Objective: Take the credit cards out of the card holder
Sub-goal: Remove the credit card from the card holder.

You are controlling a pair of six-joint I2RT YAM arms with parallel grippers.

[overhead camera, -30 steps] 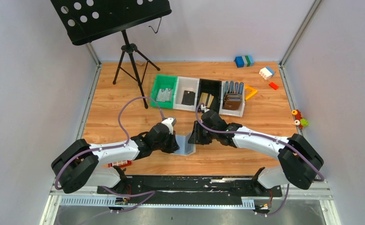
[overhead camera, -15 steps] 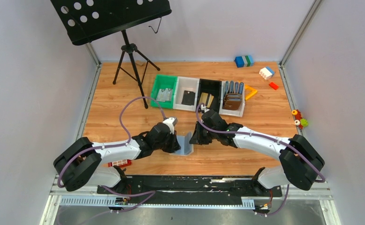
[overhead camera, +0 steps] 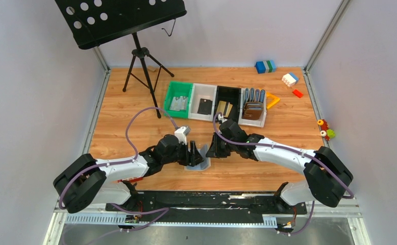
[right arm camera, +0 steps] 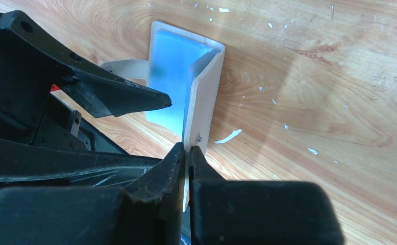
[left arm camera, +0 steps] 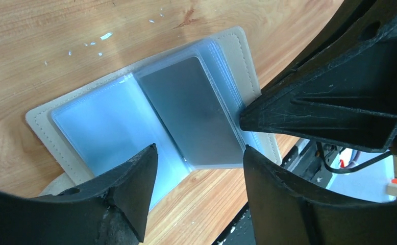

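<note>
The pale grey-beige card holder [overhead camera: 200, 159] lies open on the wood between my two arms. Its light blue inside [left arm camera: 104, 127] faces the left wrist camera, and a silvery grey credit card [left arm camera: 196, 112] sits in a clear sleeve on its right half. My left gripper [left arm camera: 200, 153] stands open just over the holder's near edge, holding nothing. My right gripper [right arm camera: 187, 150] is shut on the edge of the right cover [right arm camera: 206, 97], holding that half upright. In the top view the left gripper [overhead camera: 194, 152] and the right gripper [overhead camera: 212, 149] face each other across the holder.
A row of bins stands behind: a green bin [overhead camera: 178, 99] with grey cards, a white bin [overhead camera: 204, 106] with a black card, a black bin [overhead camera: 227, 107] with gold cards, and a white bin [overhead camera: 253, 108] with brown wallets. A music stand [overhead camera: 140, 56] is back left. Toy bricks [overhead camera: 290, 79] lie back right.
My left gripper has opened and let go of the holder's left half, which now lies flatter. My right gripper has closed on the right cover.
</note>
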